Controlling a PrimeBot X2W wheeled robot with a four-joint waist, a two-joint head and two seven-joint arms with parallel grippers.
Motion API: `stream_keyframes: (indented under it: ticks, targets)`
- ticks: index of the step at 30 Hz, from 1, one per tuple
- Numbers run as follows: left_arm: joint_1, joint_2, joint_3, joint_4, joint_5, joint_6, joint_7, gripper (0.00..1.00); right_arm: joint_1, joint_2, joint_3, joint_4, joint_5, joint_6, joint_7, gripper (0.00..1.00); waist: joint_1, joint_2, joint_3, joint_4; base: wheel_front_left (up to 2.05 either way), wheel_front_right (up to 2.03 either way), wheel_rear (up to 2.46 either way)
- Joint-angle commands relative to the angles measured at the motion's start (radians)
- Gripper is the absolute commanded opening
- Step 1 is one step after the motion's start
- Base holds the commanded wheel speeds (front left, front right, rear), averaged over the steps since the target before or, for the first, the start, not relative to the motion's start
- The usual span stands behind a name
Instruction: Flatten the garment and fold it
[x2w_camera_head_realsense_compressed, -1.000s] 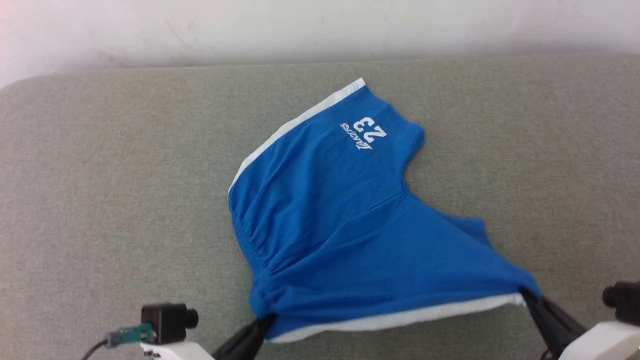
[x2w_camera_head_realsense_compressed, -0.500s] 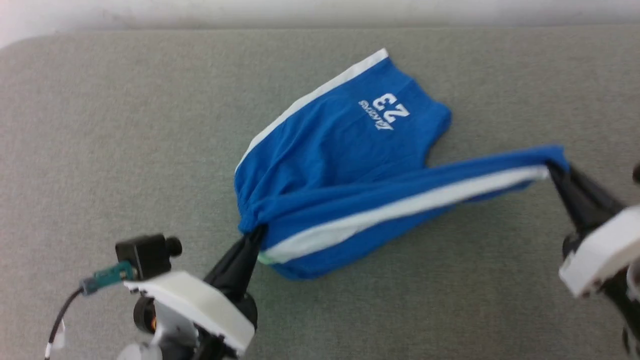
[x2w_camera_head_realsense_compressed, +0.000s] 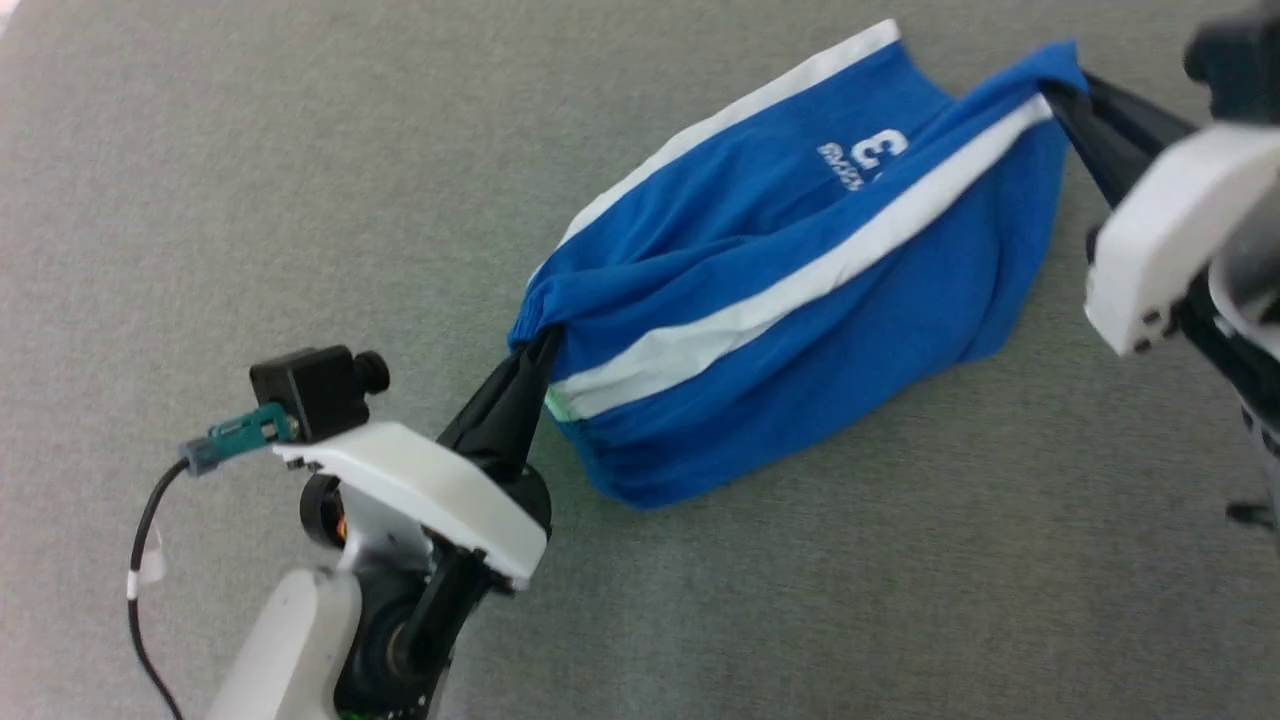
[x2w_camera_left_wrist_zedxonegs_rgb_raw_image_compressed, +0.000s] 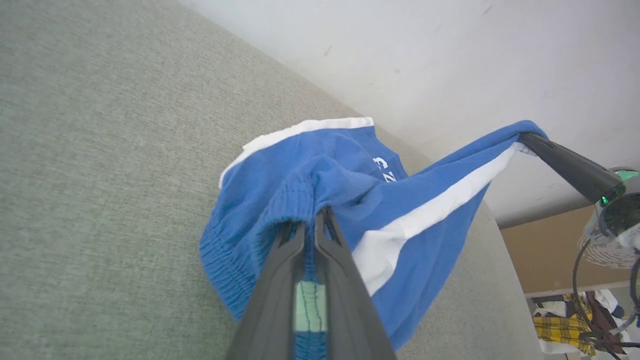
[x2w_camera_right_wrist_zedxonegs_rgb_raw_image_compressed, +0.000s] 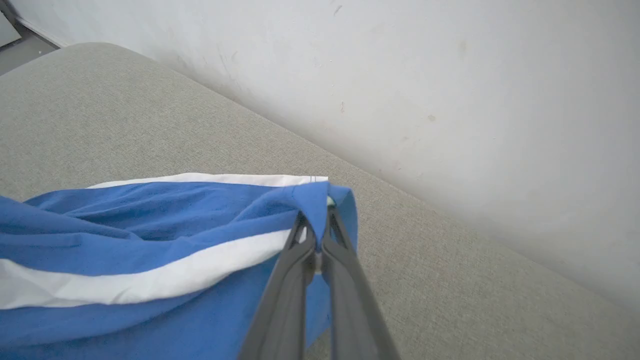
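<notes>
One garment (x2w_camera_head_realsense_compressed: 820, 340) is held stretched between two grippers. Its gathered waistband is clamped in the closed left gripper (x2w_camera_head_realsense_compressed: 543, 345), and a white-striped corner is pinched in the closed right gripper (x2w_camera_head_realsense_compressed: 1052, 92). Between them, the cloth is draped onto the grey padded surface (x2w_camera_head_realsense_compressed: 250, 180). Two white stripes are seen.

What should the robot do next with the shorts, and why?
Probably lift both arms a little further first: the left end effector and right end effector are shut on the shorts, with one leg raised over the other, so setting it down afterwards would finish that fold.
</notes>
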Motion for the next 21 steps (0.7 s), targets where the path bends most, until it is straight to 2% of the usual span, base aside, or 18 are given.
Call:
stream_keyframes:
  ticks: [1, 12, 21]
  targets:
    - [-0.025, -0.009, 0.0, 0.009, 0.01, -0.004, -0.01, 0.0, -0.04, -0.007, 0.015, 0.027, -0.008, -0.001, -0.008, 0.0, -0.0002, 0.0, 0.041, 0.041, 0.0, 0.0, 0.0]
    - [-0.106, -0.062, -0.004, 0.087, 0.009, -0.021, -0.058, 0.0, -0.255, -0.043, 0.118, 0.26, -0.042, -0.001, -0.083, 0.0, -0.0002, 0.0, 0.075, 0.089, 0.0, 0.0, 0.0]
    - [-0.185, -0.116, -0.019, 0.185, 0.002, -0.045, -0.099, 0.0, -0.352, -0.059, 0.128, 0.445, -0.091, -0.001, -0.11, 0.0, -0.0002, 0.0, 0.12, 0.125, 0.0, 0.0, 0.0]
